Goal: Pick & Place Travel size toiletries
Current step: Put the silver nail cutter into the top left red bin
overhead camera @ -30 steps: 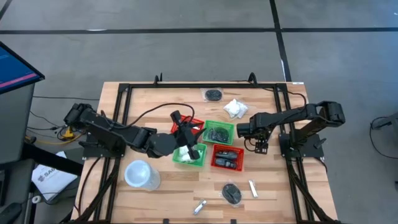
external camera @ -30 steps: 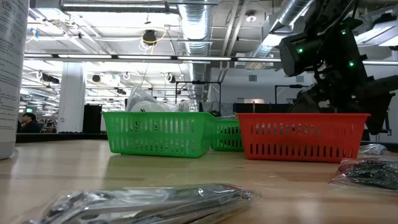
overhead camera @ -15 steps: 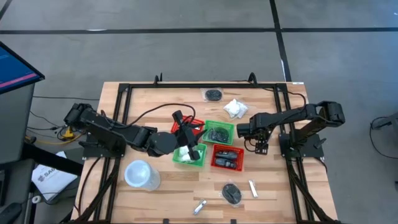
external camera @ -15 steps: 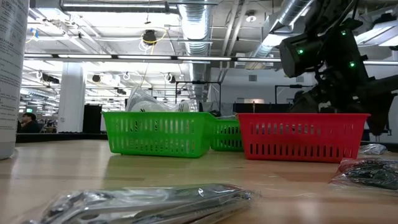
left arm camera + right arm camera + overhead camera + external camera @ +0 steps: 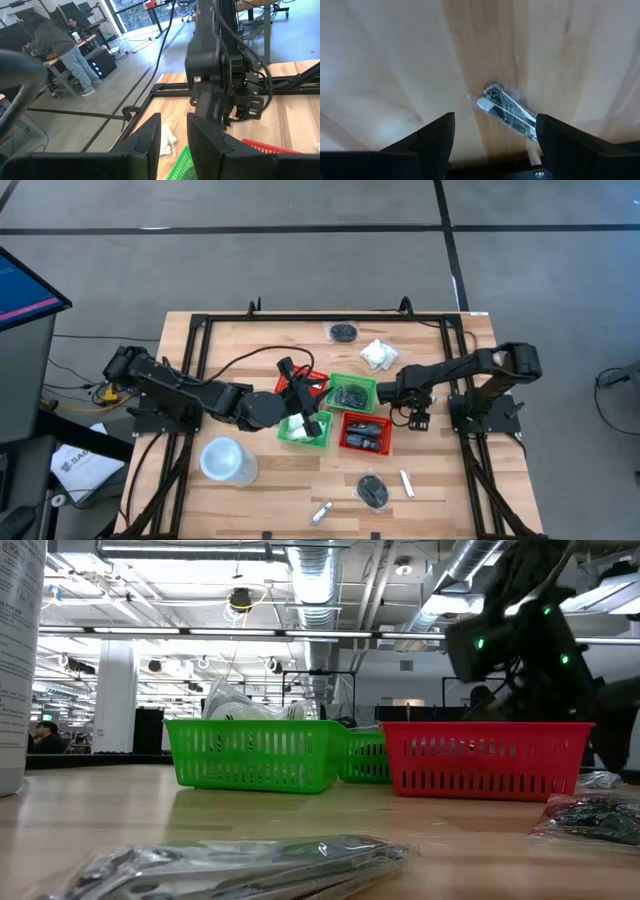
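The right gripper (image 5: 492, 145) hangs wide open over a wrapped silvery nail clipper; small, light, slippery. Grab its middle.

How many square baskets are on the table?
4, clustered mid-table in the high view. One green basket is upper right, a second green basket lower left, one red basket lower right, and a partly hidden red basket upper left. No others show.
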Tool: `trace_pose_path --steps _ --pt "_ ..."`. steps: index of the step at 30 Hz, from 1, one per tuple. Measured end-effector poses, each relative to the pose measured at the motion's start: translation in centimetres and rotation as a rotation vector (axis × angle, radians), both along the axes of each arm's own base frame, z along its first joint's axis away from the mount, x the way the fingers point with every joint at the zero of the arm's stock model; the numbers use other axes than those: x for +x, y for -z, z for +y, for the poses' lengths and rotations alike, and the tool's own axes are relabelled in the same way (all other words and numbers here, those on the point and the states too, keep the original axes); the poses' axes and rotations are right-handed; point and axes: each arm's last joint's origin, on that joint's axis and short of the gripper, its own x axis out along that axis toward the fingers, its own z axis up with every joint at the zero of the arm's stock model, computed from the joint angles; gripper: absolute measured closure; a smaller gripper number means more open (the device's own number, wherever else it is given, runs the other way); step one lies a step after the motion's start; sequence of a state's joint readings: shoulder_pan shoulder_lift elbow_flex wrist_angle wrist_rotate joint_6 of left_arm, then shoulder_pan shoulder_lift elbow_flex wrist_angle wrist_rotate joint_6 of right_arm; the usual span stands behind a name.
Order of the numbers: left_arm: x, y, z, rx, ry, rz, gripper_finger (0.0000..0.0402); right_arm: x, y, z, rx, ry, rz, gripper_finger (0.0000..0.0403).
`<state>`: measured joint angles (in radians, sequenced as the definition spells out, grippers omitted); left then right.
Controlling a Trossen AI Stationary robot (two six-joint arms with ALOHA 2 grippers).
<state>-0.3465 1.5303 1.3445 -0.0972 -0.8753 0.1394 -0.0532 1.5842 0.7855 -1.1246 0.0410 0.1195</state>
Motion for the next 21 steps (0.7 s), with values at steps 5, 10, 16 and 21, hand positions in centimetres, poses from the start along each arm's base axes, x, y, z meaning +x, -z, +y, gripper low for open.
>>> trace_pose_path --steps 5,10,16,21 --pt "0.0 0.0 0.0 0.001 -0.001 0.0 0.0316 0.4 1.7 -0.4 0.016 -0.006 0.108 0.0138" --pt "0.0 0.0 0.0 0.001 -0.001 0.0 0.0316 0.6 3.2 -0.8 0.046 -0.047 0.172 0.0138" --pt "0.0 0.0 0.0 0.002 -0.002 0.001 0.0316 0.9 3.6 -0.8 0.063 -0.082 0.196 0.0138" --pt "0.0 0.0 0.0 0.002 -0.003 0.001 0.0316 1.0 3.4 -0.8 0.044 -0.094 0.163 0.0141"
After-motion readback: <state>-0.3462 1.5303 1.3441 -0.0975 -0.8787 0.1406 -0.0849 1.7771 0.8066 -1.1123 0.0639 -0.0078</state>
